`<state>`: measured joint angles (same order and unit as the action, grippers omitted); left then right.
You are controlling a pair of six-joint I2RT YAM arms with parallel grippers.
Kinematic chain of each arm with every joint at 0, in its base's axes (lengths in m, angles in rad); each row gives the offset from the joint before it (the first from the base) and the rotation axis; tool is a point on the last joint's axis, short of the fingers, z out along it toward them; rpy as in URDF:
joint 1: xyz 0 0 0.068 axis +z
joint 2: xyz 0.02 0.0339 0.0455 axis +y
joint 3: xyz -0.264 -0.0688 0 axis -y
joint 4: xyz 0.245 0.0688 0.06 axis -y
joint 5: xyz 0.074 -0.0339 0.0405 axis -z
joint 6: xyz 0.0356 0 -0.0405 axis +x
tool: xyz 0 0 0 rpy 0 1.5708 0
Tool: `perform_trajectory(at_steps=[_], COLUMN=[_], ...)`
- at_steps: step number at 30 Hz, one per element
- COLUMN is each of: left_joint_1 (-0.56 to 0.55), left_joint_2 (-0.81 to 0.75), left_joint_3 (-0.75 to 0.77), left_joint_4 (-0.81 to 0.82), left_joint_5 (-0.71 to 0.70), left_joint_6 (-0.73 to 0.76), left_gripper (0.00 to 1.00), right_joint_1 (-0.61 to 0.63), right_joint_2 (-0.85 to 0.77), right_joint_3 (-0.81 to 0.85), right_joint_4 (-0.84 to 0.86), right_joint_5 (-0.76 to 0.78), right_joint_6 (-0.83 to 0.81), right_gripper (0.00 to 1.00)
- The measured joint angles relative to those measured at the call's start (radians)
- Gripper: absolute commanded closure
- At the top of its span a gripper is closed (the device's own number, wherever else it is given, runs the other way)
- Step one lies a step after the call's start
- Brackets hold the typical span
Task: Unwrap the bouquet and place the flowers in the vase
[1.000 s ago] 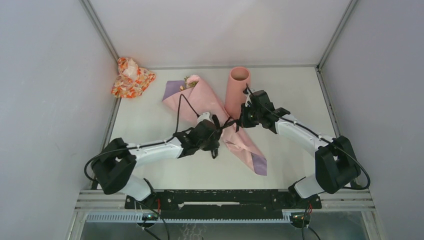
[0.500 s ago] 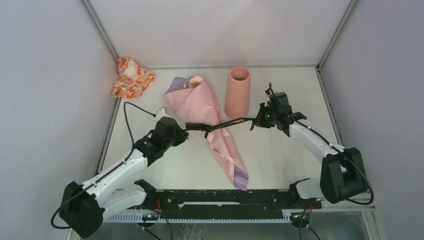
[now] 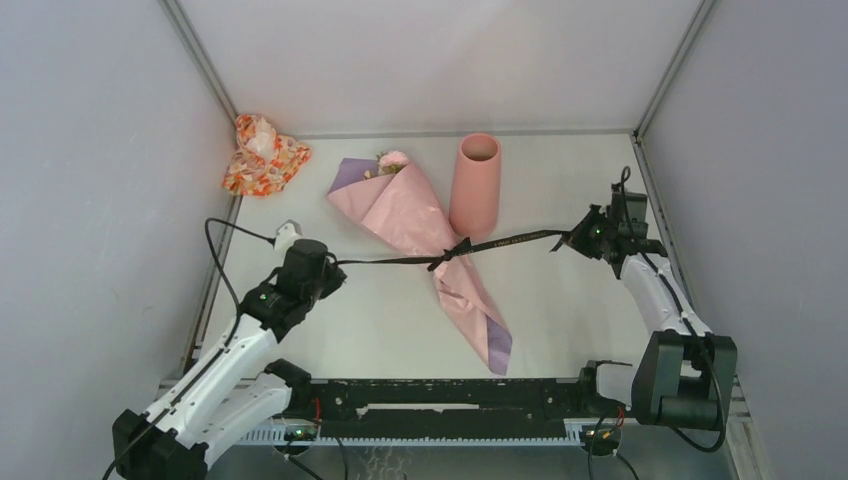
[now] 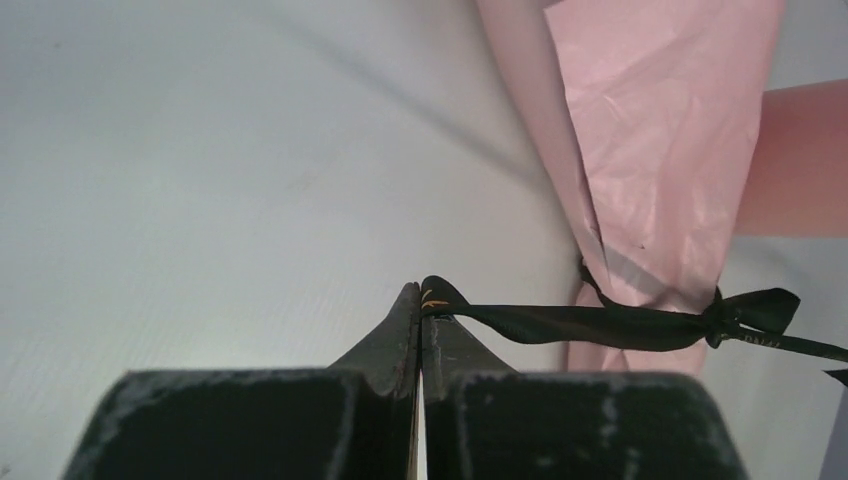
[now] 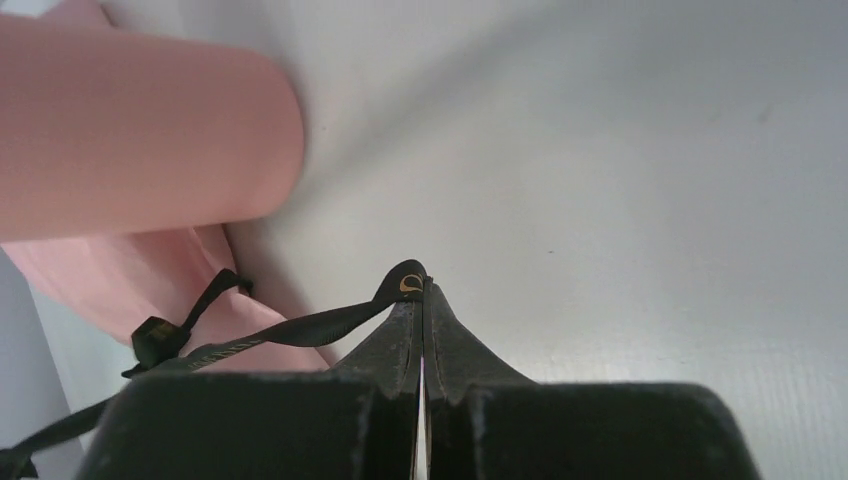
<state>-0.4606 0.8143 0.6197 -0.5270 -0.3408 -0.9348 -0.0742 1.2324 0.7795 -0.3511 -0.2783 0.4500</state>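
Top external: both arms have drawn wider apart than 0.5 s ago. The ribbon [image 3: 500, 240] now stretches taut across the bouquet [image 3: 410, 215], which lies on the tabletop [image 3: 560, 320] just beside the vase [image 3: 477, 185].

Left wrist: left jaws clamped on 1 ribbon end.

Right wrist: right jaws clamped on the other end.

Assessment: 1 small knot persists, so the wrapping is not yet released.

table [image 3: 580, 310]: white | bouquet [image 3: 420, 215]: lying mid-table | vase [image 3: 476, 185]: upright beside it | cloth bundle [image 3: 262, 155]: back-left corner, possibly against wall
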Motion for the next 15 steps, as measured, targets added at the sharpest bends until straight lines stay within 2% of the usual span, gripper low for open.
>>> perform_trajectory(at_steps=[7,15], left_joint_1=[0.02,0.023], left_joint_2=[-0.096,-0.378], left_joint_3=[0.077,0.268], left_joint_4=[-0.164,-0.37], left_joint_5=[-0.109,-0.364], left_joint_6=[-0.008,-0.037], left_gripper=[1.0,0.97], right_joint_1=[-0.065,-0.084], right_joint_2=[-0.046,-0.092], right_joint_3=[-0.002,-0.003], right_joint_4=[-0.016,-0.021], right_joint_5=[-0.008,-0.033], right_joint_6=[0.031,0.051], right_gripper=[1.0,1.0])
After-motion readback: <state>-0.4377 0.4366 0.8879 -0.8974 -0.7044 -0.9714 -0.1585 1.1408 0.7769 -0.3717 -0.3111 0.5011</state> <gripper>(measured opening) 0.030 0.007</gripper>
